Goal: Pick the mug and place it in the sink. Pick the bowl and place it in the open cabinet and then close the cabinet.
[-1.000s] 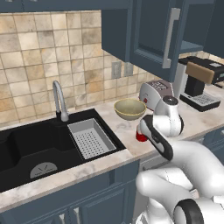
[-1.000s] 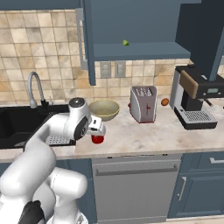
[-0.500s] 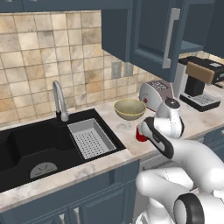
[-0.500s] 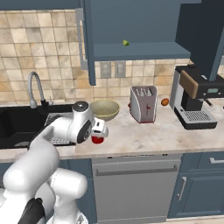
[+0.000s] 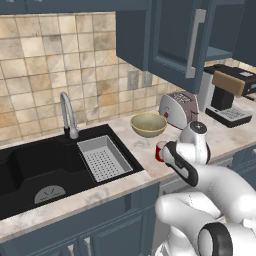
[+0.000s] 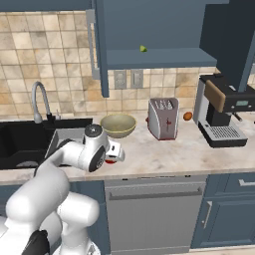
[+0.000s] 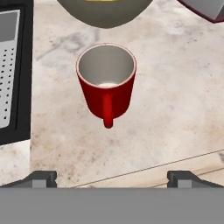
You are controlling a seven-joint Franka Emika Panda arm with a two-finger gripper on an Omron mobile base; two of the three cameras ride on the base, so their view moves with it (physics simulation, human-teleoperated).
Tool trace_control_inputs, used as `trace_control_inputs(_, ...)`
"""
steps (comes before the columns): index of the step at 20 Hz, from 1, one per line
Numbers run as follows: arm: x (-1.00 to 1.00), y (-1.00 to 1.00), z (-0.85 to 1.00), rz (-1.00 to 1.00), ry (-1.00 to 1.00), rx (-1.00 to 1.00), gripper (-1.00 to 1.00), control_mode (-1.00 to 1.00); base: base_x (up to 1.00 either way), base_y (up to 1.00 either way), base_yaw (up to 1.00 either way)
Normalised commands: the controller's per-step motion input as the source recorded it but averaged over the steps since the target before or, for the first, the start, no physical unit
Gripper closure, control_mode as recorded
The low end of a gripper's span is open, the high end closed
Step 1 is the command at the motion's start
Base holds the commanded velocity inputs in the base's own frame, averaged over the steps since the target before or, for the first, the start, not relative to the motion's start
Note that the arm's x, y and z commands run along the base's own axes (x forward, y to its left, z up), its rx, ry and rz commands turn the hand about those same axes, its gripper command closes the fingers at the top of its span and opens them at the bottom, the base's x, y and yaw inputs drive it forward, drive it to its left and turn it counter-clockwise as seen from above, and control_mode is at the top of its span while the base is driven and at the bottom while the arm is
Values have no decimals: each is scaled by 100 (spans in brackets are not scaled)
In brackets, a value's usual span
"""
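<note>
The red mug (image 7: 106,83) stands upright on the marble counter, white inside, its handle turned toward the hand camera. My gripper (image 7: 111,178) is on the near side of it, open wide, one fingertip at each lower corner and nothing between them. In the right base view my hand covers most of the mug (image 5: 159,151). Just behind the mug rests the olive-tan bowl (image 5: 148,124) (image 6: 118,125). Left of them lies the black sink (image 5: 30,165) with its grey perforated tray (image 5: 105,157). Overhead, the blue cabinet (image 6: 159,57) is open, its door (image 5: 177,37) swung out.
A toaster (image 5: 178,109) stands right of the bowl, and a coffee machine (image 6: 221,109) farther right. A small orange thing (image 6: 187,116) lies between them. A small green thing (image 6: 143,49) sits on the cabinet shelf. The chrome faucet (image 5: 67,115) rises behind the sink.
The hand has moved down and slightly right, back toward the counter's front edge. Its jaws have stayed open, and the mug and bowl have not moved.
</note>
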Motion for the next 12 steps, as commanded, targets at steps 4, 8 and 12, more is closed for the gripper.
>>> trace_control_inputs(4,19,0,-1,0,0,0,-100,-100,0,0,0)
trace_control_inputs(8,17,0,0,0,0,0,-100,-100,0,0,0)
trace_control_inputs(12,10,0,0,0,0,0,-100,-100,0,0,0)
